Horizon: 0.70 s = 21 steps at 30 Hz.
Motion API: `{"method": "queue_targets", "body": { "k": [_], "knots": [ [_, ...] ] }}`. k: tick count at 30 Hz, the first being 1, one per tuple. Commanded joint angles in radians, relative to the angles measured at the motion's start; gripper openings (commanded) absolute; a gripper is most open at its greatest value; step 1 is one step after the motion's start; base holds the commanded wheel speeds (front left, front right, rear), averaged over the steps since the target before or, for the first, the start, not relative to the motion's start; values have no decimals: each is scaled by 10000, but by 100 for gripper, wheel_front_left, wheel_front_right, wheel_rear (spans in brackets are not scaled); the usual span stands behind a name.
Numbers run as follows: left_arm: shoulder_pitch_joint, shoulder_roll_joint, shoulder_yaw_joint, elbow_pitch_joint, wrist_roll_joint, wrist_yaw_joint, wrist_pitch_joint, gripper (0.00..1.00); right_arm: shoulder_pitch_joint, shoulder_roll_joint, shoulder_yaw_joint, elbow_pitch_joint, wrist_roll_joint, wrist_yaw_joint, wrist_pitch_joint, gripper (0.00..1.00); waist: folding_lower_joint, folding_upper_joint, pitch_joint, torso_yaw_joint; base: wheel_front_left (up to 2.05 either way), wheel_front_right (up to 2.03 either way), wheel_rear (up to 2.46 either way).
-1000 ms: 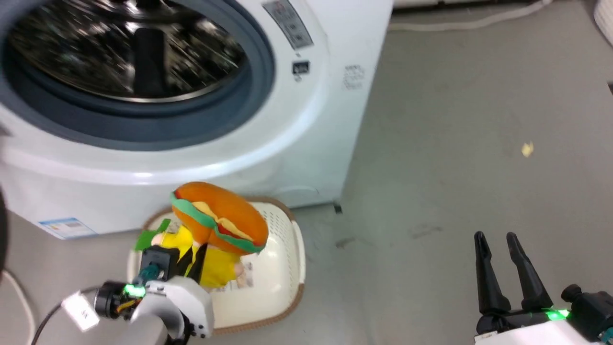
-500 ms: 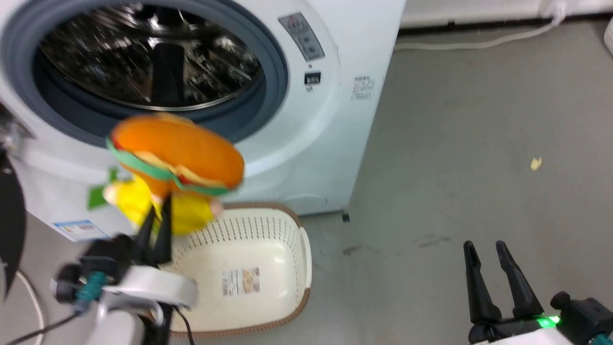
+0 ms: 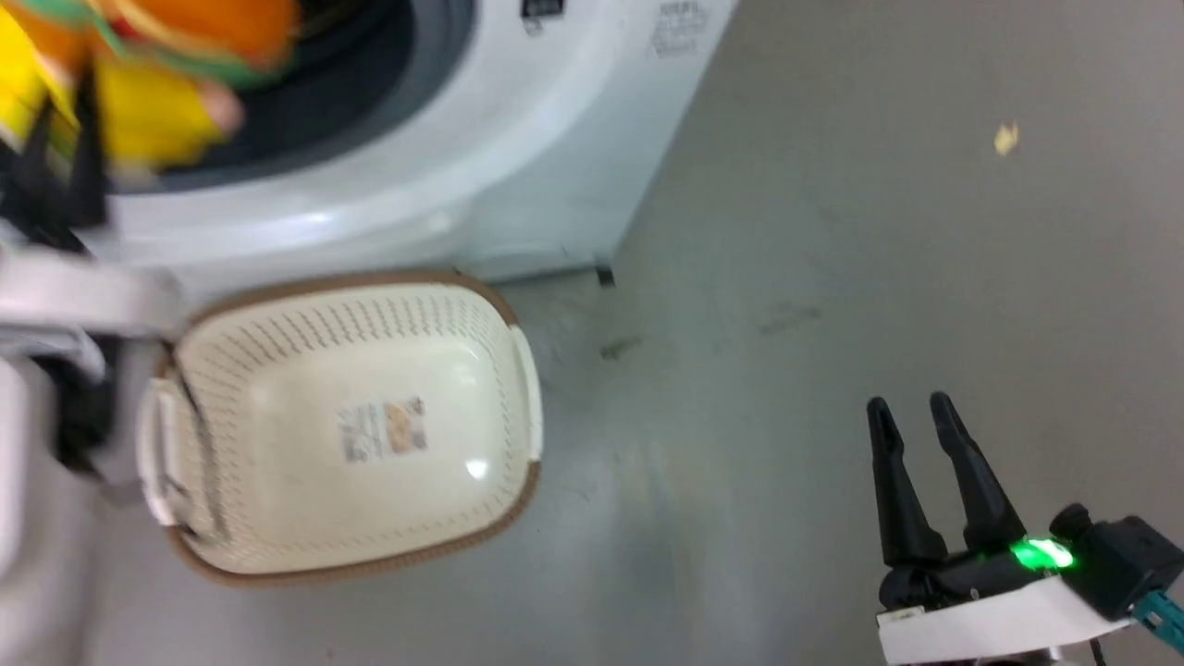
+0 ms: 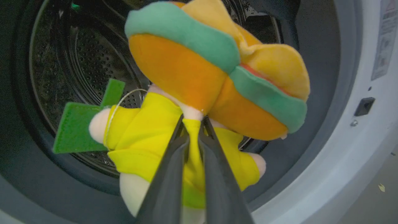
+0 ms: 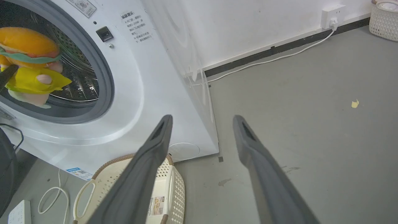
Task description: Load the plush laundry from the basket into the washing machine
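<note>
R gripper (image 3: 908,403): 2 fingers spread wide, nothing betw. them, well above floor (image 3: 832,277). To its left, 1 basket (image 3: 305,319) on the floor at the washer's foot, 1 label sticker (image 3: 381,430) on its bottom. Further off, L gripper (image 4: 192,119) pinched nearly closed on plush laundry (image 4: 217,102), 1 toy: figure (image 4: 146,124) gripped by its yellow cloth, orange bun (image 4: 180,68) hat on top. It hangs at the mouth of 1 washing machine (image 3: 481,166), steel drum (image 4: 77,62) behind.
</note>
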<state>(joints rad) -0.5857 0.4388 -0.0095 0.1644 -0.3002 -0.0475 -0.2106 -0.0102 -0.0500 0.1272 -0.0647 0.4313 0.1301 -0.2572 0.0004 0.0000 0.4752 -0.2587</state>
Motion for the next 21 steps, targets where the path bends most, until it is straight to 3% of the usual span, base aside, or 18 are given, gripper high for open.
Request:
{"method": "queue_targets", "body": {
  "k": [1, 3, 8, 9, 16, 21],
  "knots": [
    [-684, 351, 8, 254, 151, -126, 247, 0, -208, -2, 62, -118, 131, 6, -46, 100, -4, 0, 890, -547, 0, 0, 0],
    [-1093, 530, -16, 434, 173, -197, 415, 0, -260, -2, 90, -173, 173, 6, -46, 100, -4, 0, 1054, -618, 0, 0, 0],
    [-3192, 1538, -503, 1496, 481, -574, 1405, 0, -466, -2, 248, -328, 438, 6, -46, 100, -4, 0, 1789, -968, 0, 0, 0],
    [-4052, 1946, -817, 2015, 648, -681, 1794, 0, -544, -2, 333, -342, 524, 6, -46, 100, -4, 0, 2018, -1108, 0, 0, 0],
    [-6346, 2790, -1925, 3730, 1027, -814, 2461, 0, -702, -2, 529, -385, 815, 6, -46, 100, -4, 0, 2503, -1434, 0, 0, 0],
    [-7349, 2995, -2954, 5125, 902, -828, 2701, 0, -772, -2, 639, -405, 940, 6, -46, 100, -4, 0, 2745, -1513, 0, 0, 0]
  ]
}}
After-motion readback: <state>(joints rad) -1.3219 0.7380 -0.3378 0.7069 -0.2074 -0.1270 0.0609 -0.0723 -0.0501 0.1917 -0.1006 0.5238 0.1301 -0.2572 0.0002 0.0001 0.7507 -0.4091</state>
